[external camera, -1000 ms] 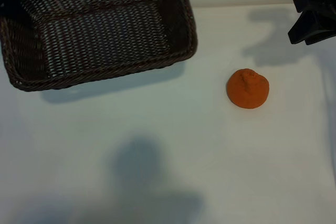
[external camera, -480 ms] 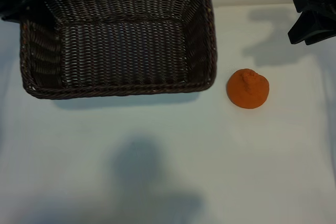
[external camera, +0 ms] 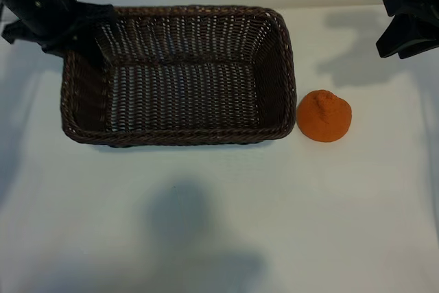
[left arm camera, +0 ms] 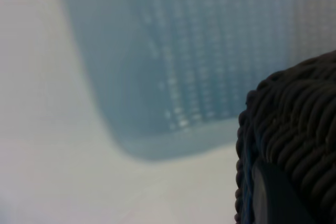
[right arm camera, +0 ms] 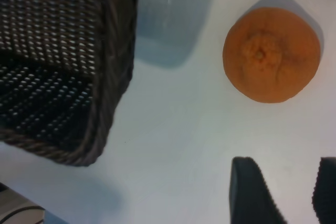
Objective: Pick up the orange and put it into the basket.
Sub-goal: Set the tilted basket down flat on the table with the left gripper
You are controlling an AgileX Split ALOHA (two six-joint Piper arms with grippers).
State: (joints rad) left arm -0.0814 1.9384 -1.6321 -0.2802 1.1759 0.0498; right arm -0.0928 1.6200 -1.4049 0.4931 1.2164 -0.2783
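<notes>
I see the left gripper [external camera: 88, 27] clamped on the far-left corner of the wicker basket [external camera: 178, 132], narrow grip on the braided rim. Basket is dark brown, rectangular, rounded corners, openwork weave. Orange [external camera: 324, 116] sits on the white table [external camera: 219, 224] just beside the basket's right end, matte, bumpy nub up. Right gripper [right arm camera: 283, 195] hangs over the table near the orange, fingers [right arm camera: 251, 190] apart, holding nothing. Left wrist view gives rim weave close up [left arm camera: 299, 114] and white table; right wrist view shows the gap between orange [right arm camera: 271, 53] and basket [right arm camera: 113, 66].
</notes>
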